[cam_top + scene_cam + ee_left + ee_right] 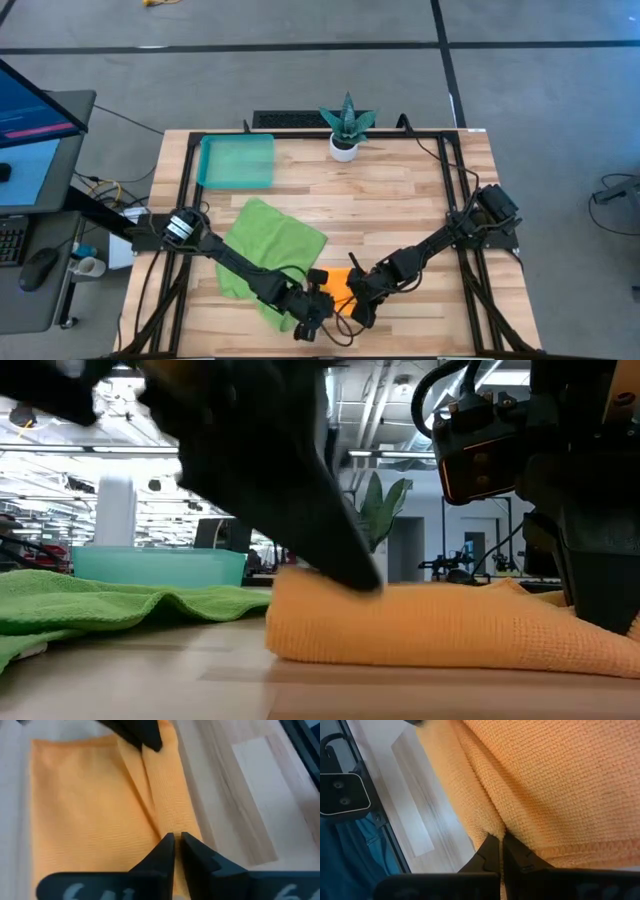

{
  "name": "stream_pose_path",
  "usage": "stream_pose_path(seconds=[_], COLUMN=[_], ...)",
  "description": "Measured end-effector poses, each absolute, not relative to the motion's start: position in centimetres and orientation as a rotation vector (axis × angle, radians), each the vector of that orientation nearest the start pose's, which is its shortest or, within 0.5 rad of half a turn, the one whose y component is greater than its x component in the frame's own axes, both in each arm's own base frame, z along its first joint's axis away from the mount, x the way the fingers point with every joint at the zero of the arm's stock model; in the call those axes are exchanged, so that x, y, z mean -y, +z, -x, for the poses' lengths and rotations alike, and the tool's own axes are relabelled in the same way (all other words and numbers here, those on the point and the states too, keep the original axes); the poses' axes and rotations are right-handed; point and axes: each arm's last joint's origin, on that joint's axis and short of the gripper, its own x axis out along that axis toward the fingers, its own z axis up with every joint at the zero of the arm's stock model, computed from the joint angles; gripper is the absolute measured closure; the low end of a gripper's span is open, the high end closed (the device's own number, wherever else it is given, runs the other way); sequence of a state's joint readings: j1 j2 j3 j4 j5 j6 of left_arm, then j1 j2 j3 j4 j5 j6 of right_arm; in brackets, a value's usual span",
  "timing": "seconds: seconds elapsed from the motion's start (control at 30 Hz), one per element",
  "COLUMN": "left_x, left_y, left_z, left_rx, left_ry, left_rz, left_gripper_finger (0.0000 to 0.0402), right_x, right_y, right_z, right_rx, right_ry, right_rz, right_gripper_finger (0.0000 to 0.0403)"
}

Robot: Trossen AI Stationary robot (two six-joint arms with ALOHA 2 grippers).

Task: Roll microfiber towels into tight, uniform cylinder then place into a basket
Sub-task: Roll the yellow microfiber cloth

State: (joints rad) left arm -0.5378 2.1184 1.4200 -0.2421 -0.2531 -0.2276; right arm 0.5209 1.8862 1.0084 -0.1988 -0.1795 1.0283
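The orange towel lies folded flat on the wood near the table's front edge, with a raised fold along one side. My left gripper stands at the towel's left end and my right gripper at its right end, each shut on orange cloth. In the low view the towel is a thick low pad. The green towel lies spread and rumpled to the left, apart from both grippers. The teal basket stands at the far left. My left gripper pinches the raised fold of the orange towel between its two fingertips, at the fold's end. The fingers slant down onto it and point along the fold. The towel stays lying on the table. My right gripper pinches the crease of the same towel between its fingertips, slanting down from the table's right. Several layers bunch at the tips. The cloth rests on the wood and is not lifted.
A small white pot with a spiky green plant stands at the far middle. The black table frame runs along the table's edges, close to the towel at the front. Bare wood lies between the plant and the towels.
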Motion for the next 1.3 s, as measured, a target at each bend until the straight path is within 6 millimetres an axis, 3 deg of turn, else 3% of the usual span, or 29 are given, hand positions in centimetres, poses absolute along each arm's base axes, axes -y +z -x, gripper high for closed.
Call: stream_pose_path(seconds=[0.1,0.37,0.73,0.87,1.03,1.17,1.3], left_x=[21.7,20.9,20.9,20.9,20.9,20.8,20.8], left_y=[12.6,12.4,12.3,12.3,12.2,12.2,12.2], left_z=[-38.5,-38.4,-38.3,-38.3,-38.3,-38.3,-38.3], left_rx=[-0.925,-0.995,-1.012,-1.012,-1.013,-1.013,-1.014], left_ry=[-0.166,-0.092,-0.089,-0.089,-0.088,-0.086,-0.086], left_rz=[-0.128,-0.016,0.011,0.011,0.013,0.014,0.014], left_gripper_finger=[0.0391,0.0398,0.0398,0.0398,0.0398,0.0398,0.0398], right_x=[-17.9,-18.0,-18.0,-17.8,-17.2,-16.9,-18.0], right_y=[12.0,12.0,12.0,12.4,13.5,15.8,17.8], right_z=[-30.1,-30.2,-30.3,-30.1,-28.9,-27.6,-26.0], right_rx=[-1.282,-1.29,-1.302,-1.327,-1.374,-1.347,-1.233], right_ry=[0.017,0.034,0.06,0.108,0.096,0.08,0.086], right_rz=[-0.707,-0.724,-0.742,-0.726,-0.657,-0.547,-0.4], right_gripper_finger=[0.0385,0.0381,0.0247,0.0219,0.0212,0.0215,0.0219])
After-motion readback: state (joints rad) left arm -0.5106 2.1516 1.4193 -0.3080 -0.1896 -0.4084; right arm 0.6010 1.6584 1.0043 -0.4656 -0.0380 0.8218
